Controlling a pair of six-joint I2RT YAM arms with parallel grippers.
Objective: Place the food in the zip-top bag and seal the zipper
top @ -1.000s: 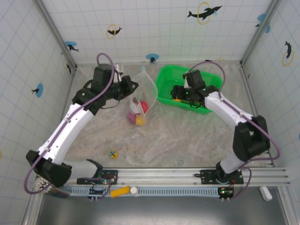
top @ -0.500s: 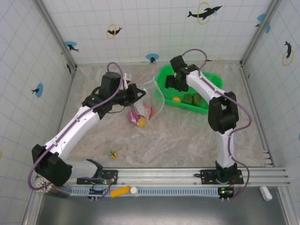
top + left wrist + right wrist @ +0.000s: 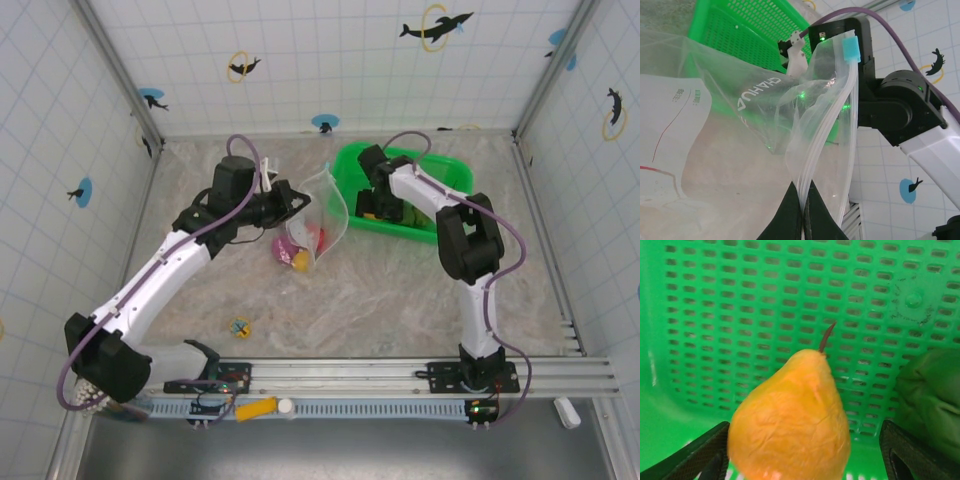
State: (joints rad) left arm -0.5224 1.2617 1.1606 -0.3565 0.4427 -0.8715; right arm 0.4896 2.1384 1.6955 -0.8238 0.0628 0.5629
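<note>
The clear zip-top bag [image 3: 330,205] stands open at mid-table, with red, yellow and purple food [image 3: 298,247] in its bottom. My left gripper [image 3: 292,200] is shut on the bag's top edge; in the left wrist view its fingers [image 3: 790,217] pinch the zipper [image 3: 832,125], which ends in a pale blue tab [image 3: 850,50]. My right gripper [image 3: 371,206] reaches into the green basket [image 3: 455,166]. In the right wrist view it [image 3: 802,442] is open around an orange pear [image 3: 790,420]. The left finger [image 3: 702,452] is next to the pear and the right finger [image 3: 912,450] stands apart from it.
A dark green food piece [image 3: 932,390] lies in the basket right of the pear. The basket walls [image 3: 765,300] close in on the right gripper. A small sticker [image 3: 239,327] marks the table in front. A yellow item [image 3: 255,407] lies on the near rail.
The right arm came down over the orange pear, its jaws narrowing a little. The left gripper shifted slightly right with the bag.
</note>
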